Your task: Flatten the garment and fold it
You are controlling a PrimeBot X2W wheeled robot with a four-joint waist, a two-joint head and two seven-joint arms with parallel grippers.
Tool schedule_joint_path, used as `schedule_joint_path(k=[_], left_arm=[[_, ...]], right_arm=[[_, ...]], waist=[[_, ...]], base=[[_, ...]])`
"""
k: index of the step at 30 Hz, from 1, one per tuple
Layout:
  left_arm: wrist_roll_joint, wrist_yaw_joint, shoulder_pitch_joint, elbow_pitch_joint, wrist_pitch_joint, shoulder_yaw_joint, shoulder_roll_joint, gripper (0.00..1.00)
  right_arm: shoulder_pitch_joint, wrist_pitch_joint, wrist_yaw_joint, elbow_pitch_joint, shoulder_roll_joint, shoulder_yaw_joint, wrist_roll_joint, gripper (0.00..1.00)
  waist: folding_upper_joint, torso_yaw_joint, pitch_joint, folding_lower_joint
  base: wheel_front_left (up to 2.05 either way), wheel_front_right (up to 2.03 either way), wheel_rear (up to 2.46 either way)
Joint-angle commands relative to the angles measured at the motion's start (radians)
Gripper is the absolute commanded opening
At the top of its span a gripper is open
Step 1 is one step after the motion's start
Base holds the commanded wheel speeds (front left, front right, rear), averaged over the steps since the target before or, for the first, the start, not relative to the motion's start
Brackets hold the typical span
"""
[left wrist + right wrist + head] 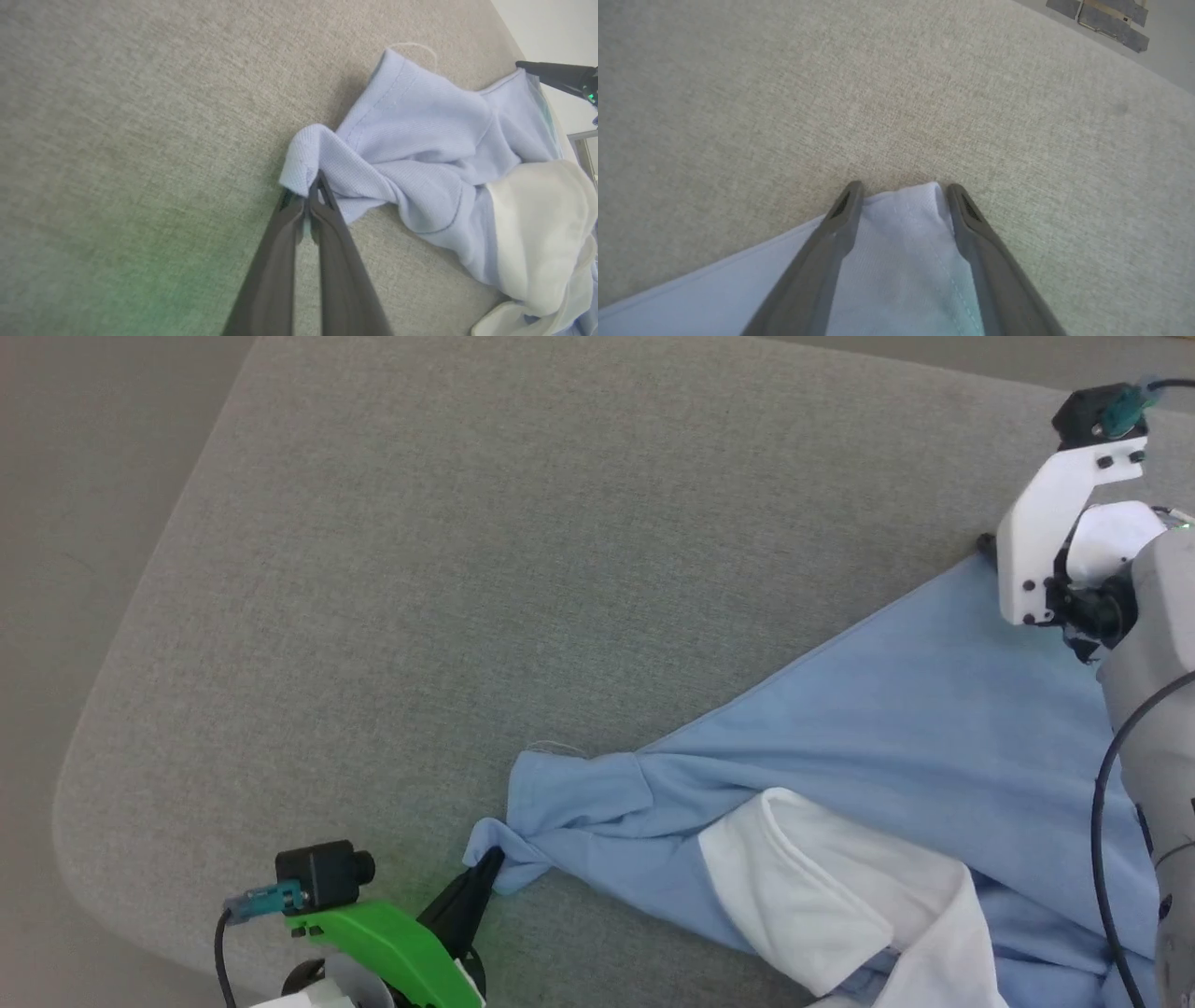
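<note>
One light blue garment (887, 728) lies on a bench (467, 569) that is covered in rough grey woven cloth and has a round corner. The garment is soft knit with tiny ribs, and its edges have neat stitched hems. A big white collar (812, 887) sits folded and floppy near the bottom of the head view.

In the head view the garment is pulled out long, from the lower middle up to the right side. One straight edge runs along that slant. Its sleeve (579, 793) is bunched and wrinkly and points to the left. A thin loose thread (555, 747) curls just above the sleeve.

The left gripper (490, 868) has its two dark fingers squeezed together on the tip of the sleeve. In the left wrist view the cloth (420, 154) folds over the gripper (314, 184) in a little hood shape.

The right gripper (985, 543) is at the far corner of the garment. In the right wrist view its fingers (840, 219) stand wide apart, and the pointed hem corner (901, 261) lies flat between them on the bench (784, 93).
</note>
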Motion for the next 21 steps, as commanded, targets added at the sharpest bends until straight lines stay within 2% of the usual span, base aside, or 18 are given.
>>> schedule_joint_path(k=[1, 2, 5, 9, 12, 17, 21], left_arm=[[-0.003, -0.003, -0.016, 0.010, -0.004, 0.001, -0.003, 0.00], [-0.004, -0.003, -0.015, 0.013, -0.005, 0.001, -0.003, 0.00], [-0.004, -0.001, -0.010, 0.019, -0.007, 0.002, -0.002, 0.00], [-0.003, 0.008, 0.005, 0.017, -0.008, 0.008, 0.008, 0.00], [-0.003, 0.020, 0.029, 0.006, -0.009, 0.019, 0.022, 0.00], [-0.003, 0.040, 0.072, -0.027, -0.006, 0.034, 0.047, 0.00], [0.003, 0.057, 0.096, -0.060, -0.005, 0.048, 0.067, 0.00]], right_arm=[[0.015, 0.023, -0.002, 0.025, 0.003, -0.022, -0.022, 0.36], [0.019, 0.033, -0.002, 0.027, 0.009, -0.041, -0.037, 0.00], [0.043, 0.023, -0.002, 0.016, 0.028, -0.081, -0.057, 0.00], [0.111, -0.132, -0.002, -0.061, 0.053, -0.090, -0.037, 0.00], [0.198, -0.282, -0.002, -0.136, 0.070, -0.057, 0.026, 0.00], [0.385, -0.496, -0.002, -0.296, 0.045, -0.033, 0.121, 0.00], [0.544, -0.572, -0.002, -0.436, 0.043, -0.074, 0.148, 0.00]], waist=[[0.0000, 0.008, 0.006, 0.0000], [0.0000, 0.006, 0.003, 0.0000], [0.0000, -0.002, -0.016, 0.0000], [0.0000, -0.022, -0.057, 0.0000], [0.0000, -0.050, -0.099, 0.0000], [0.0000, -0.100, -0.166, 0.0000], [0.0000, -0.146, -0.199, 0.0000]], base=[[0.00, 0.00, 0.00], [0.00, 0.00, 0.00], [0.00, 0.00, 0.00], [0.00, 0.00, 0.00], [0.00, 0.00, 0.00], [0.00, 0.00, 0.00], [0.00, 0.00, 0.00]])
